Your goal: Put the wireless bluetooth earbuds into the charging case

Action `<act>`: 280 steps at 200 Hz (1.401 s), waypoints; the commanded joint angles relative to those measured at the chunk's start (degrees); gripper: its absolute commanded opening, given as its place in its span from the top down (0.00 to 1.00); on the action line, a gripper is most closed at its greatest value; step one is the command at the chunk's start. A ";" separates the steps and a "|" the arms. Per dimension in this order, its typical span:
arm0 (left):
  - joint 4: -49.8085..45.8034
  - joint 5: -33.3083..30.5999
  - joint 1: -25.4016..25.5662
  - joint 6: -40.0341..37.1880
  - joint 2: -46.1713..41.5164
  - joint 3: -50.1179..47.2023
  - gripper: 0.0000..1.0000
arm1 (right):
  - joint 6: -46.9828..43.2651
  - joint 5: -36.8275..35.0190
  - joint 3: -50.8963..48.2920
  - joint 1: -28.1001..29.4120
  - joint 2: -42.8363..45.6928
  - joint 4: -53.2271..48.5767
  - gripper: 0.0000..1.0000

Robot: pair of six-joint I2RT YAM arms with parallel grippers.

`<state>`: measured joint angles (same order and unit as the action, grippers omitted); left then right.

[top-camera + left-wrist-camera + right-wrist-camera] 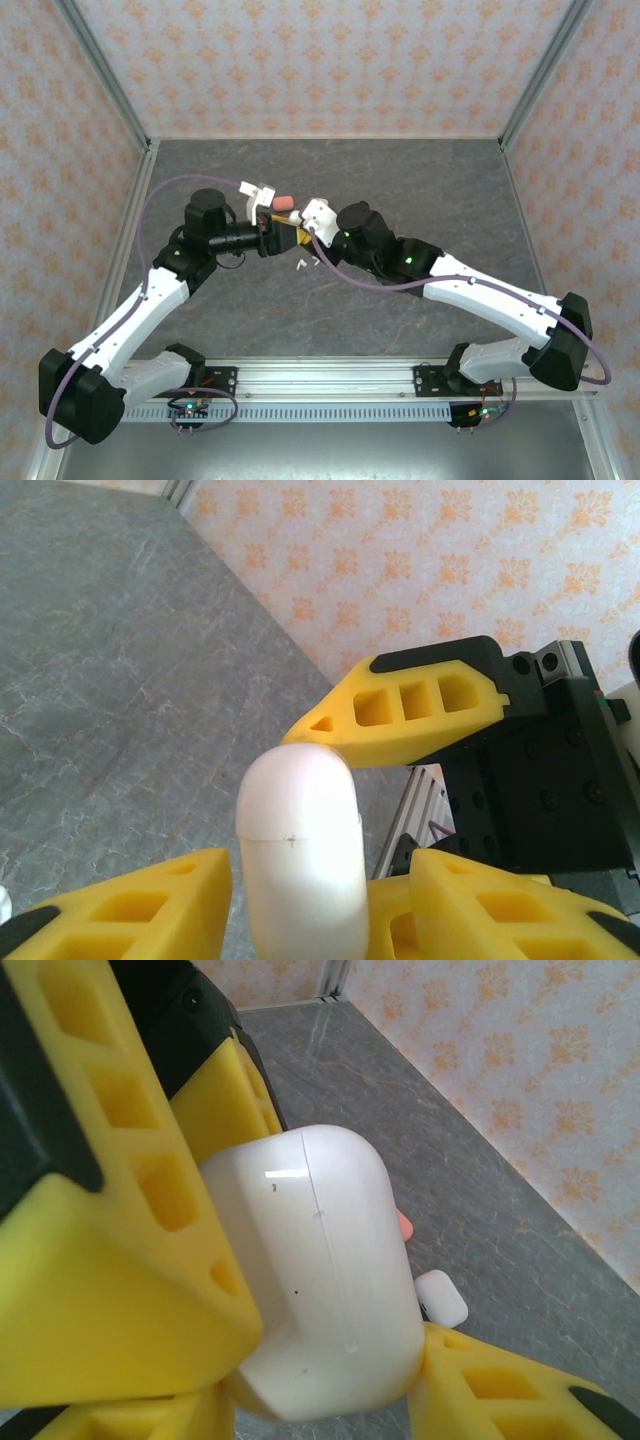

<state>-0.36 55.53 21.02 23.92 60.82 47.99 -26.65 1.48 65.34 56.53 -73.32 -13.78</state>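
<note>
Between the fingers of the right gripper we see the white charging case, pressed on 2 sides, so we say these jaws grasp it. The left gripper has the same case between its 2 yellow fingers. 1 finger seems to touch it, but on the other side we cannot see contact, so we judge that these jaws are not yet clenched and only stand around it.

The case is in the air above the table, in the middle, where the 2 arms meet. Its seam is unbroken, so the lid is closed. In the left wrist view the long axis runs along the left fingers, and the rounded end beyond the seam points away from that wrist, toward a finger of the right gripper. We judge that the coming move turns on this: the left gripper closes on the case and the right one lets go.

The earbuds, 2 small white pieces, lie on the table just on the near side of the grippers, apart from the case. Both arms look about equally near to them.
</note>
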 commanded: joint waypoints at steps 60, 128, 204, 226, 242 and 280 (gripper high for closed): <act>2.11 -0.78 0.75 -1.42 -1.22 2.29 0.76 | 1.28 -3.51 0.12 -0.66 1.20 0.04 0.39; 13.19 -13.36 2.30 -2.50 -4.37 -3.74 0.93 | 8.42 19.60 -0.67 -10.20 5.17 -7.04 0.05; 28.52 -17.03 6.89 -8.12 -9.31 -11.59 0.95 | 23.87 35.65 -7.16 -18.56 13.20 10.04 0.01; 28.59 -17.01 8.21 -9.31 -9.33 -11.63 0.96 | 25.76 32.93 -6.38 -18.58 13.03 11.70 0.01; 28.48 -17.03 8.69 -9.74 -9.05 -11.55 0.97 | 26.34 31.40 -6.11 -18.65 12.92 12.65 0.02; 28.60 -16.63 9.78 -10.20 -8.17 -11.05 0.97 | 26.78 30.26 -5.06 -18.65 11.08 12.90 0.07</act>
<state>25.04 39.72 29.89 15.81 52.31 36.51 -1.45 32.93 58.61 38.20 -61.28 -3.97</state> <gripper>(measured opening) 0.168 0.942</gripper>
